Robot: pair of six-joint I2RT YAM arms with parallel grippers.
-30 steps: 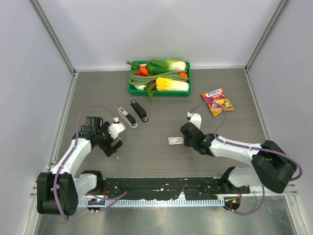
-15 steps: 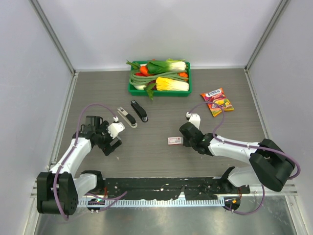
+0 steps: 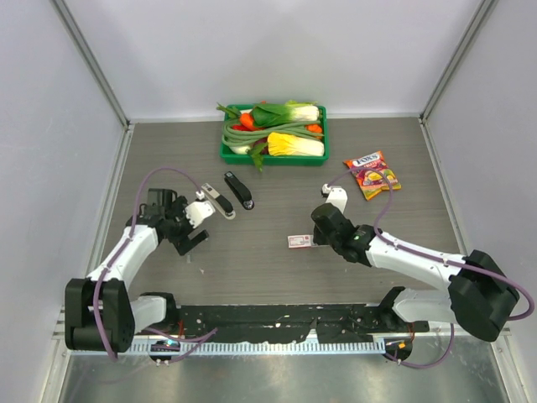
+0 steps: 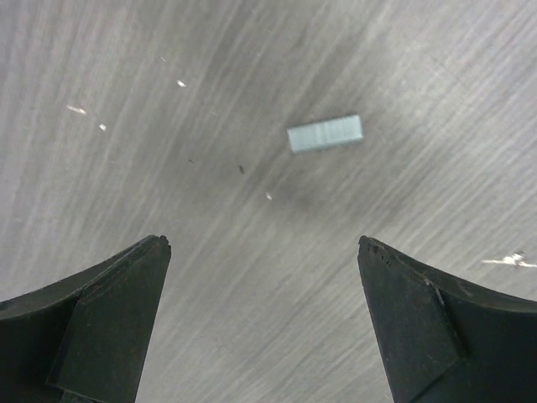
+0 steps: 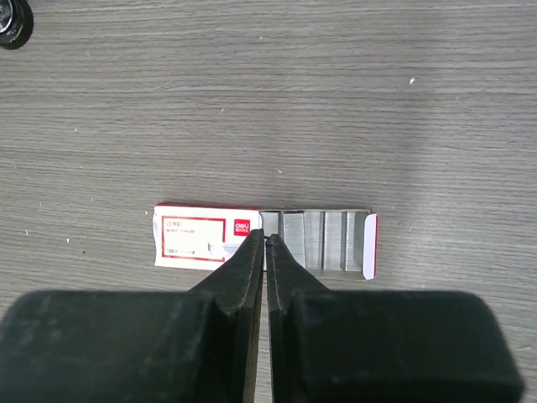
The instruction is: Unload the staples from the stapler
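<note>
Two staplers lie side by side on the table, one black and one grey and black. One short silver-grey strip of staples (image 4: 325,133) lies flat on the table, ahead of my left gripper (image 4: 263,243) and apart from it. That gripper is open and empty; in the top view it (image 3: 193,238) hovers near-left of the staplers. My right gripper (image 5: 266,239) is shut, with its tips over the small pink-and-white staple box (image 5: 207,234), where the sleeve meets the pulled-out tray (image 5: 327,242) of staple strips. The top view shows this gripper (image 3: 315,241) beside the box (image 3: 300,242).
A green tray (image 3: 228,154) of vegetables stands at the back centre. A candy packet (image 3: 372,175) lies at the right. Tiny bright specks (image 4: 76,109) dot the table near the left gripper. Grey walls close in the left, right and back.
My left gripper has moved a little farther from the base, closer to the staplers. My right arm has shifted slightly, with its tips still at the staple box. The staplers and box have not moved.
</note>
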